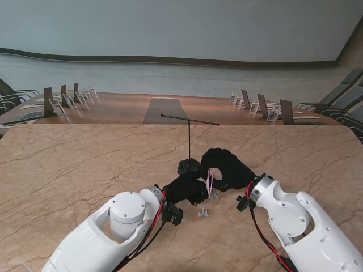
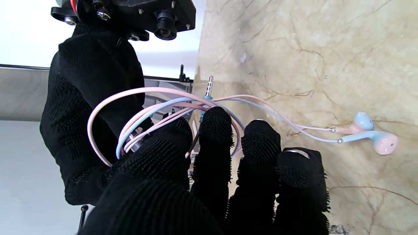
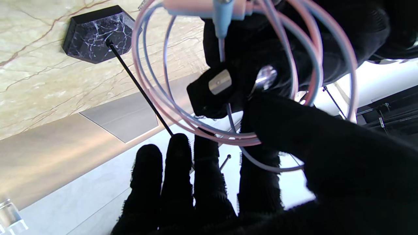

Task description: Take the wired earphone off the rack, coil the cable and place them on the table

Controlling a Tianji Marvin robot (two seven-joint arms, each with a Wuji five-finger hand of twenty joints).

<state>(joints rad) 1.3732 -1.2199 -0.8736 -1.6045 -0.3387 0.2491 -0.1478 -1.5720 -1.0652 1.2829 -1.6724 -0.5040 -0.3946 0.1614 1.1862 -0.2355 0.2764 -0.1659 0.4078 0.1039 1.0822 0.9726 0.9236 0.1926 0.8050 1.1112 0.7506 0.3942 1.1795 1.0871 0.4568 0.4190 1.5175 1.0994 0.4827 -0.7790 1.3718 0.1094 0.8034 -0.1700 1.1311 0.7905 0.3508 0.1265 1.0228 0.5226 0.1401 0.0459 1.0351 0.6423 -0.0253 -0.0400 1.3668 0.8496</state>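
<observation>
Loops of cable (image 2: 156, 107) hang between the two robot hands, just nearer to me than the rack (image 1: 189, 164), mid-desk (image 1: 68, 170). Left robot hand (image 1: 187, 190) has its fingers part open through the coil; right robot hand (image 1: 227, 169) is part open at the loops. Earbuds (image 2: 372, 133) hang above the desk beyond the left fingertips, so the coil's plane stands upright and must tip flat.

My left hand (image 1: 187, 188) centre frame, fingers (image 2: 215, 130) part open and opening at the cable | my right hand (image 1: 228, 168) just beside, upper right of it, fingers (image 3: 178, 163) extended, not yet gripping.
</observation>
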